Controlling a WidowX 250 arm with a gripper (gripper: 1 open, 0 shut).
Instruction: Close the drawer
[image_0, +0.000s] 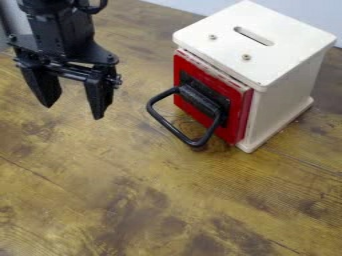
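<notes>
The black two-fingered pincer (75, 97) hangs above the wooden tabletop (127, 205), its fingers spread well apart and pointing down, with nothing between them. To its right in the view, well apart from it, is the red drawer (239, 108), set in the front of the cream-white box casing (285, 75). The drawer's black loop handle (183, 136) reaches out toward the pincer's side, and nothing touches it. The red front looks nearly flush with the casing, though from this angle I can't be certain whether a slight gap remains behind it.

As to the step in hand, either the pincer is being lined up for a push, or the drawer is already shut and the work is all but done; the near-flush front makes me lean toward the latter. If a gap does remain, the next move calls for bringing the pincer across toward the drawer, level with the red front, and pressing straight in toward the casing. The push should land near the middle of the front, clear of the loop, since a finger snagging there could drag the drawer open or turn the box. If it is shut, the pincer need only keep away.
</notes>
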